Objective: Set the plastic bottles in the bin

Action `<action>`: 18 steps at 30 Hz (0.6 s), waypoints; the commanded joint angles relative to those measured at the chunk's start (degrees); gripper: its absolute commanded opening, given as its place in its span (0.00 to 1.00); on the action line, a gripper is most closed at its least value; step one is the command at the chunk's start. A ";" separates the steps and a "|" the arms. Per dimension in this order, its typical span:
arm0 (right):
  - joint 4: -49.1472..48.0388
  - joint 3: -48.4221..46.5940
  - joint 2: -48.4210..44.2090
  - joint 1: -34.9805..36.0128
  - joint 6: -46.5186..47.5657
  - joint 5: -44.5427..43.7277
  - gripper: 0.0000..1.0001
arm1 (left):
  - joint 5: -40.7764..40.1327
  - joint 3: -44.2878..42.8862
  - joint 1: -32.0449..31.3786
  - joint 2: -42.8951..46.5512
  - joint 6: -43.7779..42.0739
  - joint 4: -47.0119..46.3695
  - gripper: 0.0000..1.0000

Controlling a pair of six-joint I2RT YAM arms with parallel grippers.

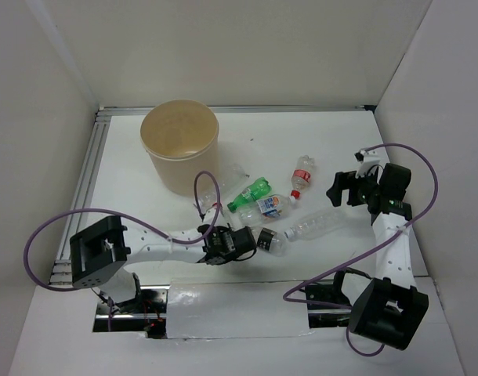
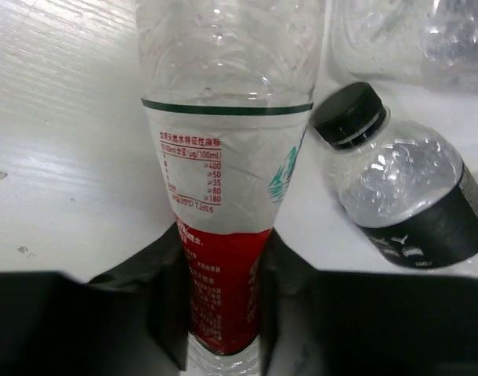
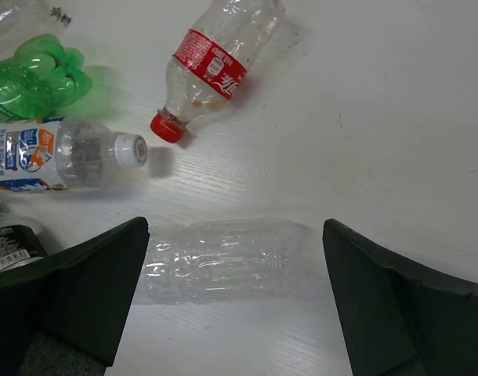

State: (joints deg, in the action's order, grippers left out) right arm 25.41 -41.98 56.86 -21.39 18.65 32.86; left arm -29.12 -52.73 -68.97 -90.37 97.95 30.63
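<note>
The tan bin (image 1: 179,145) stands at the back left. My left gripper (image 1: 253,238) is shut on a clear bottle with a red and white label (image 2: 223,235), gripped at its lower body (image 2: 223,313). A black-capped, black-labelled bottle (image 2: 403,204) lies just to its right (image 1: 270,240). My right gripper (image 1: 345,188) is open, its fingers well above the table, short of a clear crushed bottle (image 3: 223,258) lying on it. A red-capped bottle (image 3: 211,70), a white-capped bottle with a blue label (image 3: 59,153) and a green bottle (image 3: 31,82) lie beyond it.
Another clear bottle (image 1: 233,174) lies beside the bin. White walls close the table on the left, back and right. A metal rail (image 1: 86,176) runs along the left edge. Purple cables loop off both arms.
</note>
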 commanded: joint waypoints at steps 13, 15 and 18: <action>5.52 -3.02 0.62 -0.23 7.79 11.87 0.39 | -20.86 -22.66 -16.90 8.36 -24.36 11.12 0.00; 6.14 -3.02 0.62 -0.23 8.58 13.10 0.35 | -28.31 -24.17 -16.20 10.64 -26.22 11.12 0.00; 7.19 -3.02 1.15 -0.23 10.43 15.11 0.37 | -31.34 -24.70 -8.42 16.08 -30.35 8.16 0.00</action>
State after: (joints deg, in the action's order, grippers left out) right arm 29.89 -42.68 57.65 -21.39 26.06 43.97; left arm -48.80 -75.77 -84.07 -79.31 74.35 39.38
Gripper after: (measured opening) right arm 0.359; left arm 0.522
